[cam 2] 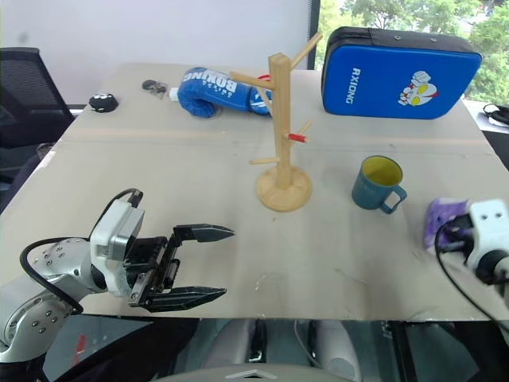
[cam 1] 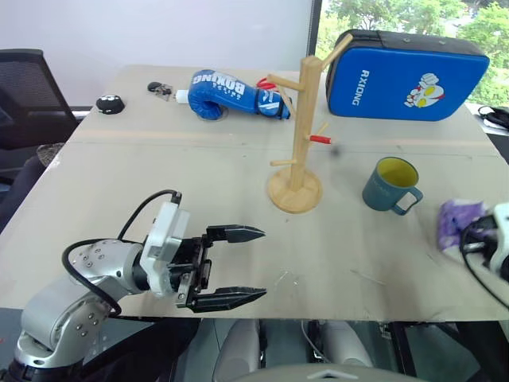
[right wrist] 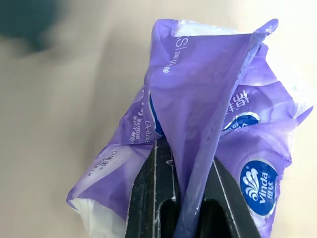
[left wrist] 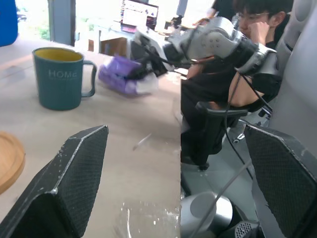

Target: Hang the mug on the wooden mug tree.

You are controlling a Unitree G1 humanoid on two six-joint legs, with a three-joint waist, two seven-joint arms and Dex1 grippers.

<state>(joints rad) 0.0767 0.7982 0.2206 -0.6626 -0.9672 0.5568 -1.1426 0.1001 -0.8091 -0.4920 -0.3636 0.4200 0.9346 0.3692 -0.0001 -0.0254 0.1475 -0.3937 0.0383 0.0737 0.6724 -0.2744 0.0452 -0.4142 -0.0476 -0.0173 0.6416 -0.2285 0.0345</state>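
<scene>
Head views: the mug (cam 1: 390, 185) is standing upright on the table (cam 1: 159, 175), handle toward the robot's right, just right of the wooden mug tree (cam 1: 297, 127) and apart from its base. No peg is carrying anything. The left gripper (cam 1: 238, 267) is hovering near the front edge w/ fingers spread wide, empty. The right gripper (cam 2: 445, 232) is working at the right edge, against a purple tissue pack (cam 2: 442, 216).

Left wrist view: both fingers are framing the scene, wide apart. The mug is sitting beyond them, lettering facing the cam; the tissue pack is lying behind it w/ the right arm over it.

Right wrist view: the fingers (right wrist: 151, 198) are clamping a fold of the pack's purple film; jaws are pinched tight on it.

Step in hand (judgement): clearing or handling the tissue pack, not the mug; hanging is not yet begun. Next move probably calls for gripping the mug by rim or body, leaving the handle free, then lifting the loop over an upward-angled peg.
</scene>
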